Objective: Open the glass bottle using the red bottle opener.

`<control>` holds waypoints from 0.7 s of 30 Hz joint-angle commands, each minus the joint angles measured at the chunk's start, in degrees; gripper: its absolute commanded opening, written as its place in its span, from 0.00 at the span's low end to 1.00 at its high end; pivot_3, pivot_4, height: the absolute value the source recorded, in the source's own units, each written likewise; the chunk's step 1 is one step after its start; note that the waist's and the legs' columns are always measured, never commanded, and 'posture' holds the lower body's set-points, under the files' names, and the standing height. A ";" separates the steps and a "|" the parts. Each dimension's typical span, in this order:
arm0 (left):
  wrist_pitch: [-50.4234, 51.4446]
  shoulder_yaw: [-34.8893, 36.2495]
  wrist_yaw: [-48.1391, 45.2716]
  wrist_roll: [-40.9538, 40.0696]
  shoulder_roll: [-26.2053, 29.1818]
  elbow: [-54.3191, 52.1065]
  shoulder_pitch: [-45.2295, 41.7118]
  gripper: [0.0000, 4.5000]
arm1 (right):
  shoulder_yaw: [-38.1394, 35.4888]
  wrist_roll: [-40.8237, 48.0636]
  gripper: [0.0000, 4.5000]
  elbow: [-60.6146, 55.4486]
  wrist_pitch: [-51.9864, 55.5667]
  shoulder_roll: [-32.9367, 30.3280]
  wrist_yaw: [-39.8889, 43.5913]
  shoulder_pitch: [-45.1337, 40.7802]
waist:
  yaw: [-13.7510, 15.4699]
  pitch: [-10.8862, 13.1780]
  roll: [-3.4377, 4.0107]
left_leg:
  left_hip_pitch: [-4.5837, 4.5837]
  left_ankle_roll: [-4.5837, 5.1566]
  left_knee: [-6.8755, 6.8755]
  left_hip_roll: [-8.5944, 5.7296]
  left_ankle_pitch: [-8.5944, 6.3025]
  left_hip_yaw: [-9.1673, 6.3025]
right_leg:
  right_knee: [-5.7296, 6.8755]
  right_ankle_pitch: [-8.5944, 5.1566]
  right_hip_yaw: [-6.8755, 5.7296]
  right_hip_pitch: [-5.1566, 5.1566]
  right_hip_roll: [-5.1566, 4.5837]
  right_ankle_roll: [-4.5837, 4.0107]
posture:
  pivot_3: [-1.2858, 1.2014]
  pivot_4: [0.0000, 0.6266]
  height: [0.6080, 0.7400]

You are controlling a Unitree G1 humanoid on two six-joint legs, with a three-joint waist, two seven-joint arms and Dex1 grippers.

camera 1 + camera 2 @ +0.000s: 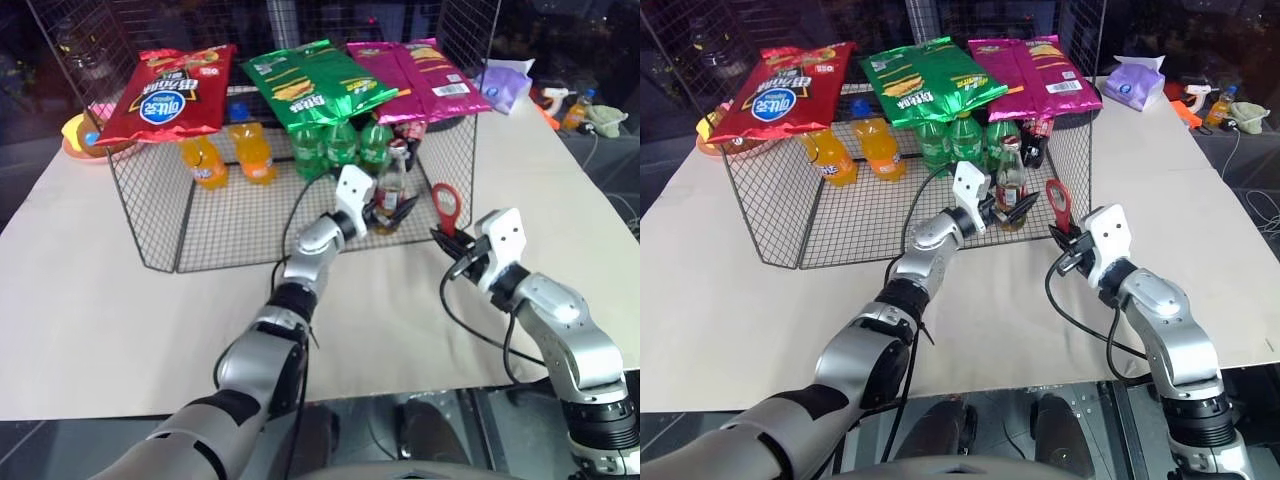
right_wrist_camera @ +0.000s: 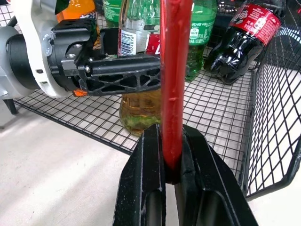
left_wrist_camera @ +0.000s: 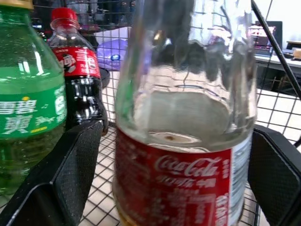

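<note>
Because the drinks stand in a wire basket [image 1: 150,215] on the tabletop [image 1: 80,330], the robot has to reach in through the basket's open front. Chip bags [image 1: 168,92] lie across the top of the basket, so coming in from above would be hard. Green bottles [image 1: 340,145] and orange bottles [image 1: 205,160] stand at the back, out of the way.

The glass bottle [image 1: 391,195] stands upright near the front edge of the basket floor, with its cap on. The left gripper [image 1: 388,212] has its fingers [image 3: 70,174] wide apart, one on each side of the bottle, with gaps showing, so it is not squeezing yet. It is probably there to hold the bottle steady.

The right gripper [image 1: 447,238] waits just beside the basket, over the tabletop. Its fingers [image 2: 146,183] are clamped on the handle of the red bottle opener [image 1: 446,208]. The round head points up, ready to go to the cap.
</note>
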 commanded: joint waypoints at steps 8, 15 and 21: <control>-1.97 0.38 -1.83 0.31 0.16 -2.23 0.46 0.63 | -0.04 -0.58 0.00 -1.99 -1.86 0.03 0.41 -0.65 | -0.02 0.00 0.00 | -0.01 0.00 0.03 0.00 0.00 0.00 | 0.01 0.00 0.00 0.00 0.00 0.00 | 0.52 0.24 1.00; 3.16 0.42 -2.87 -2.14 2.69 -20.41 8.36 0.63 | 0.24 -1.07 0.00 -1.80 -2.41 0.46 0.42 -0.46 | -0.43 0.00 0.01 | -0.01 0.00 0.03 0.06 0.00 0.00 | 0.03 0.00 0.02 -0.02 0.02 0.00 | 0.52 0.24 1.00; 13.02 0.50 1.24 -3.54 5.90 -42.33 18.21 0.63 | 0.79 -1.14 0.00 -0.74 -2.92 0.54 1.38 -0.90 | -0.42 0.01 0.01 | -0.03 0.00 0.05 0.22 0.00 -0.01 | 0.04 0.00 0.05 -0.03 0.01 0.00 | 0.52 0.24 1.00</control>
